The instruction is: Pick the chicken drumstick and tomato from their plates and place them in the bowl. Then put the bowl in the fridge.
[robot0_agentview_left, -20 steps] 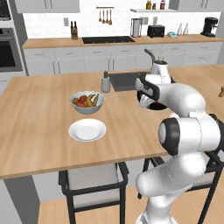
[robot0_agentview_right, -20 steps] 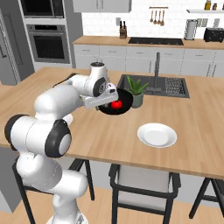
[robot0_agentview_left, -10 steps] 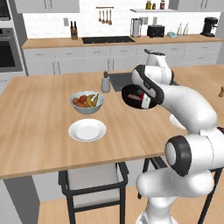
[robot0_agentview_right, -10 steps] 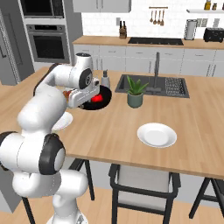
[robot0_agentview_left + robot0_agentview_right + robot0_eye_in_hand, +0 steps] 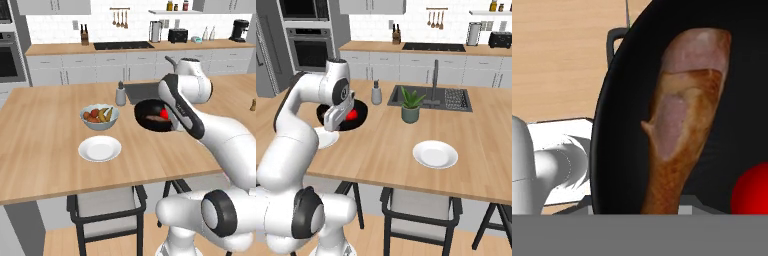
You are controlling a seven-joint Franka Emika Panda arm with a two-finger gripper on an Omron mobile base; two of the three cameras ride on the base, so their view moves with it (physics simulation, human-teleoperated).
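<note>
Above the bench (image 5: 45, 150), the jaws pinch the black bowl (image 5: 150, 116) holding drumstick (image 5: 679, 125) and tomato (image 5: 753, 190); fridge placement is left, I judge

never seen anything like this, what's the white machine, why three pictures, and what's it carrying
The white machine is a robot arm on a driving base in a simulated kitchen. Two pictures come from cameras on the base, behind the arm to its left and right. The third comes from a camera on its hand. The gripper is shut on the rim of a black bowl, held up above the wooden counter. In the bowl lie a chicken drumstick and a tomato. On the counter are two empty white plates, a fruit bowl and a potted plant.
</note>
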